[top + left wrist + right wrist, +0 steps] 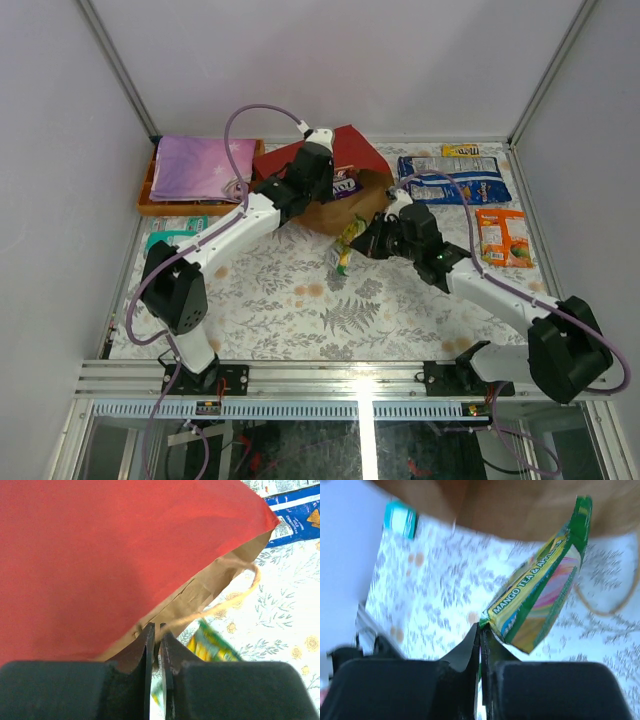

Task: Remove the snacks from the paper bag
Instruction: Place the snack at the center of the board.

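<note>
Grip is corner-only: my right gripper (481,630) pinches the green mango-tea candy bag (540,600), so I should carry it slowly clear (left gripper (155,627), nearly closed, pins the red paper bag (100,555) by its rim).

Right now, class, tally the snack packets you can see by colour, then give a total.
Blue-white bag: 1
Orange packet: 1
Yellow bar: 1
Teal packet: 1
Green-yellow packet: 1
Purple packet: 1
Total: 6
</note>
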You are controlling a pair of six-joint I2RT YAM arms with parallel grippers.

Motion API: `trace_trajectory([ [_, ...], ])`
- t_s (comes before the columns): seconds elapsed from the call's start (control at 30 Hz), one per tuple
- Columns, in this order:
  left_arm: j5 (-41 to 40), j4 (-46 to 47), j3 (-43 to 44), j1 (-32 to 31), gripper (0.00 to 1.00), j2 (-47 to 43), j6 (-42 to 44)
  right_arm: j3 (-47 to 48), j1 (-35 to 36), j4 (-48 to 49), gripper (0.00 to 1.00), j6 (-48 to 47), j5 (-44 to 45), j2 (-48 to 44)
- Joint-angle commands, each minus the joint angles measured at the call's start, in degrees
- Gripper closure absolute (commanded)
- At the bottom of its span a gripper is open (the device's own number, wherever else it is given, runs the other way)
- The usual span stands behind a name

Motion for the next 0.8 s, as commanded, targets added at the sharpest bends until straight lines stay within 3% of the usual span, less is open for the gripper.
trace_trajectory([
  [0.0, 0.69, 0.10, -1.36, 0.40, 0.90, -1.71, -1.60, 3.09, 1.36, -12.82, 1.00, -11.04, -15.66, -4.10],
  [0.07, 1.24, -0.06, -1.48, 0.53, 0.78, -2.54, -0.97, 4.48, 3.92, -14.31, 1.00, -12.49, -16.91, -3.33],
  [0.17, 4.19, -1.42, -1.02, 0.96, 0.27, -4.11, 0.77, 6.26, 8.73, -11.08, 1.00, -12.02, -17.69, -0.99],
  [0.23, 6.08, -1.94, -1.61, 1.90, 0.04, -6.27, 1.20, 6.89, 11.33, -6.87, 1.00, -11.00, -18.07, 0.09],
  [0.27, 7.51, -2.05, -2.28, 2.70, 0.00, -7.65, 0.89, 7.37, 12.39, -4.85, 1.00, -10.66, -18.13, 0.88],
  [0.5, 23.72, -1.48, -10.29, 13.05, 0.00, -21.49, -3.66, 13.99, 17.46, 4.11, 1.00, -10.28, -20.31, 10.03],
  [0.77, 20.95, -4.98, -24.06, 22.07, 0.00, -37.03, -5.23, 29.30, 20.64, 15.19, 1.00, -4.67, -19.24, 35.85],
])
